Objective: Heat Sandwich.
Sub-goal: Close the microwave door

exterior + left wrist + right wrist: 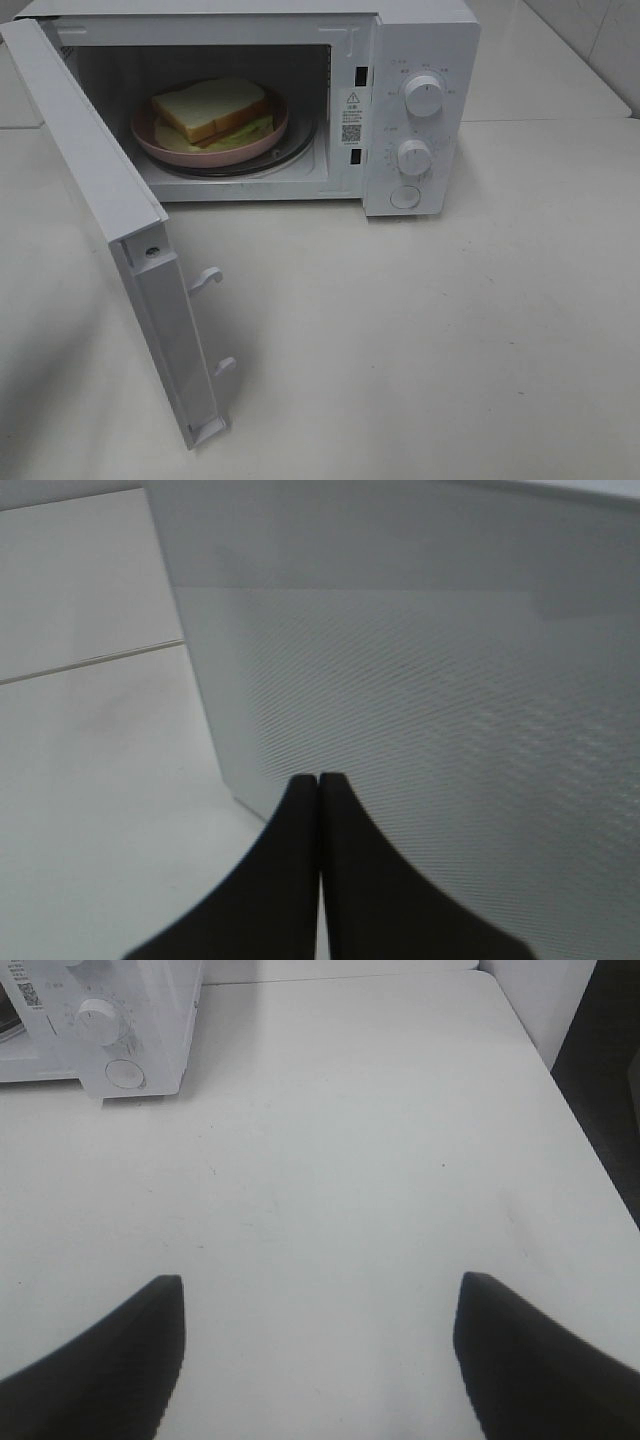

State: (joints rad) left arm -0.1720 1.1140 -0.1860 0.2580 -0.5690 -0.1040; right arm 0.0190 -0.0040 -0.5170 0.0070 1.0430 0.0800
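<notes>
One move in hand, I'd say: shut the door [95,190]. Sandwich [212,108] sits on the pink plate [165,148] inside the microwave [425,40]. Left gripper [319,780] is fully closed and holds nothing, tips still short of the door's mesh outer face, not touching it. Push with the closed tips near the latch edge, far from the hinge, follow the arc, ease off as the latches seat. Right gripper [320,1282] is wide open, empty, over the table [350,1160], well clear of the dials [424,95].
</notes>
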